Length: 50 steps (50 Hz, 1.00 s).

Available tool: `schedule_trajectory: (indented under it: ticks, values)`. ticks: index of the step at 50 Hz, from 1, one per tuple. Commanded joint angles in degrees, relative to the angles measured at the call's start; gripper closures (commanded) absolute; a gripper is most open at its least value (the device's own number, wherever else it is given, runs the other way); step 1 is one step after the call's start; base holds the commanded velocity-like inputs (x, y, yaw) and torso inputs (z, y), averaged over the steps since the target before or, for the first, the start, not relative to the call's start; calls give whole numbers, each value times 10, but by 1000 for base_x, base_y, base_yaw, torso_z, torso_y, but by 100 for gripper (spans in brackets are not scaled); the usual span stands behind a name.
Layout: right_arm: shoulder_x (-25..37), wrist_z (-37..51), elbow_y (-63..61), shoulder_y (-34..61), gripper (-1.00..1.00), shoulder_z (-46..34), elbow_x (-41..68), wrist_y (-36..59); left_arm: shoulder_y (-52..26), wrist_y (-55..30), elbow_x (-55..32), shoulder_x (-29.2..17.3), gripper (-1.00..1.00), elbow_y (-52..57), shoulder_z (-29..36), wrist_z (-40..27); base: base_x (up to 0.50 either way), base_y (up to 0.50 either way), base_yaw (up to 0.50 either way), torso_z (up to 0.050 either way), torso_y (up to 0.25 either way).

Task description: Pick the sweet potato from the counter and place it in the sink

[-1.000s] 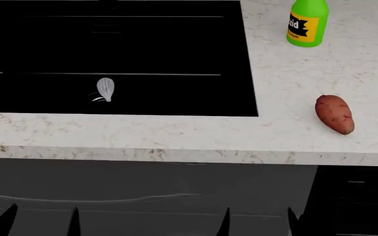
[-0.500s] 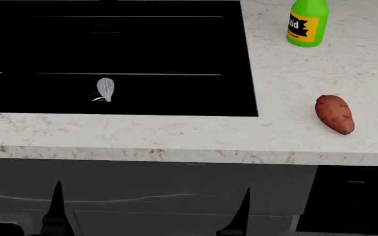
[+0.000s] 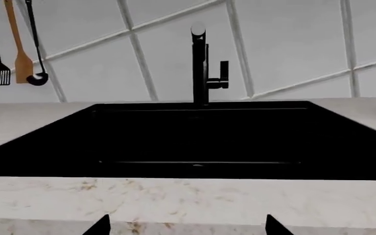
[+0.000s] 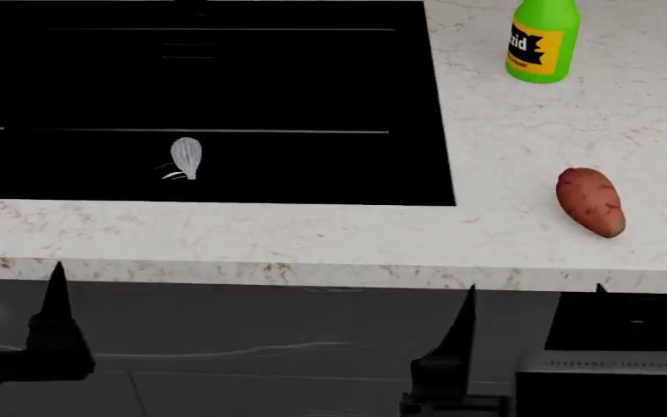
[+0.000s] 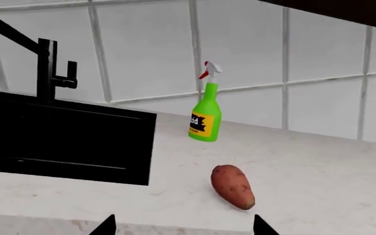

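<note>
The sweet potato [image 4: 590, 201] [image 5: 232, 186], reddish-brown and oval, lies on the white marble counter [image 4: 310, 234] to the right of the black sink [image 4: 310, 87] [image 3: 201, 137]. My right gripper [image 4: 534, 289] [image 5: 182, 226] is open in front of the counter's front edge, with the sweet potato just beyond it and nothing between its tips. My left gripper [image 3: 186, 226] is open too, facing the sink from before the counter edge. One of its fingers [image 4: 56, 304] shows at the lower left of the head view.
A green spray bottle [image 4: 541, 39] [image 5: 205, 117] stands behind the sweet potato, near the tiled wall. A black faucet [image 3: 201, 68] rises at the sink's back, and a round drain [image 4: 185, 158] sits in the basin. Utensils [image 3: 11, 49] hang on the wall. Dark cabinet fronts [image 4: 264, 347] lie below the counter.
Both grippers have risen from the head view's bottom edge up towards the counter's front edge. The sweet potato and the bottle have not moved.
</note>
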Motion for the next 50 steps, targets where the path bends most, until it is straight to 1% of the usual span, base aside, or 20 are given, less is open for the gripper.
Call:
schedule_trajectory:
  ticks: [1, 5, 11, 18, 26, 34, 46, 50]
  values:
    - [17, -9, -42, 41, -100, 18, 17, 74, -38, -80, -17, -15, -100, 36, -28, -24, 0, 0, 0, 0, 0]
    - [20, -8, -46, 47, -100, 20, 18, 78, -45, -101, -15, -27, -100, 45, -39, -34, 0, 0, 0, 0, 0]
    - [24, -7, -42, 46, -100, 17, 16, 71, -60, -146, -35, -36, -100, 69, -67, -39, 0, 0, 0, 0, 0]
    - [23, -7, -38, 35, -100, 21, 19, 53, -67, -162, -44, -45, -100, 73, -80, -38, 0, 0, 0, 0, 0]
    - [24, -7, -38, 35, -100, 22, 22, 50, -74, -197, -52, -64, -100, 103, -100, -44, 0, 0, 0, 0, 0]
    - [30, -4, -37, 36, -100, 10, 16, 52, -67, -189, -52, -59, -100, 100, -100, -46, 0, 0, 0, 0, 0]
    - [21, -10, -36, 31, -100, 26, 38, 38, -58, -179, -54, -56, -100, 98, -100, -47, 0, 0, 0, 0, 0]
    - [19, -13, -33, 30, -100, 27, 44, 31, -60, -186, -56, -58, -100, 104, -102, -49, 225, 0, 0, 0, 0]
